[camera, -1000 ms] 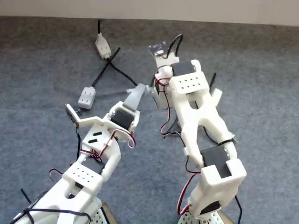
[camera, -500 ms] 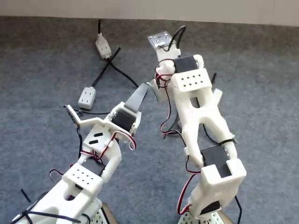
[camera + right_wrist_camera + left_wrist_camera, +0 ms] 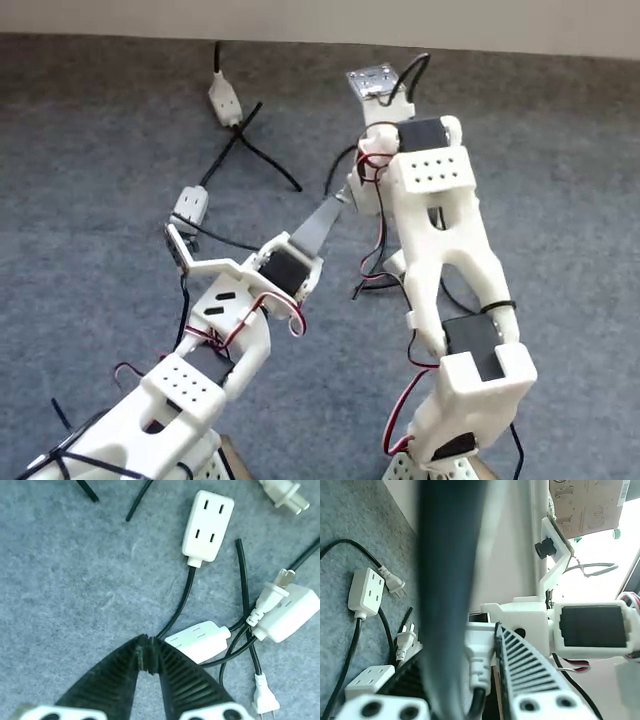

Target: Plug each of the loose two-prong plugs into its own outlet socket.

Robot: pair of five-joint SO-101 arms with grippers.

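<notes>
Plugs and socket blocks lie scattered over the grey, felt-like desk (image 3: pixel 70 150). Near the far edge, in the left half, sits the far socket block (image 3: pixel 222 98) on its black lead. The near socket block (image 3: pixel 190 205) lies closer to the front, just beyond the left arm's wrist. Mid-desk, the left pincer (image 3: pixel 482 630) is clamped across the body of a white plug (image 3: pixel 479 656), whose lead runs back toward the wrist. The plug looks to be carried clear of the desk, close beside the right arm. Under that arm, the right pincer (image 3: pixel 147 654) has its tips pressed together just where the cord (image 3: pixel 180 605) of a two-outlet block (image 3: pixel 207 525) reaches them; whether the cord is pinched I cannot tell. An oblong socket (image 3: pixel 197 640) lies just beside those tips, and a loose plug (image 3: pixel 265 604) rests against another block (image 3: pixel 297 612).

Each plug should be light, hard and rather slick, with a stiff lead that tugs it off line. I would grip the flat sides of the moulded body just behind the prongs, never the lead. The prongs are thin and will likely bend if pushed in askew. The blocks are light too and will probably skid when pressed, so whichever takes the plug wants bracing by its body.
</notes>
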